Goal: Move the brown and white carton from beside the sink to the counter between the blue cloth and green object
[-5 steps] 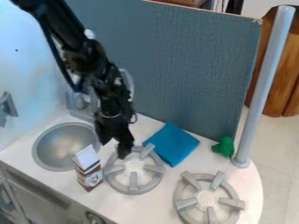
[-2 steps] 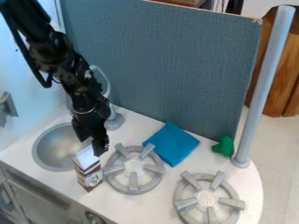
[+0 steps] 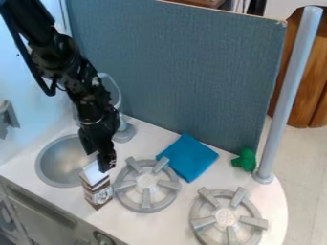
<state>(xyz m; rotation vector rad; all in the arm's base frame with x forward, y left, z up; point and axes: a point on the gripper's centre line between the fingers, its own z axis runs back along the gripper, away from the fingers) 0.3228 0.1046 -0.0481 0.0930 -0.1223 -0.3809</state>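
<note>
Backdrop: dark grey-blue panel (image 3: 179,72) across the upper middle, probably a screen closing off the back of the white table (image 3: 144,229).
Carton: brown and white (image 3: 98,191), lower left of the frame, upright on its flat base in the strip between the sink (image 3: 56,162) and the first burner (image 3: 146,181); that base likely lets it stand unaided.
Gripper: pointing down (image 3: 100,159) at the carton's slanted top, near enough that contact is hard to judge; its fingers are apart, but I cannot tell whether it is clamped on the carton.
Burners: the first at lower centre, the second (image 3: 225,217) at lower right, both flat with spokes up, as hobs would sit to bear a pan.
Cloth: blue (image 3: 190,157), right of centre, spread flat just beside the first burner, so it should hardly slide.
Green thing: small (image 3: 245,160), right side, near the panel's foot and the grey pole (image 3: 290,91).
</note>
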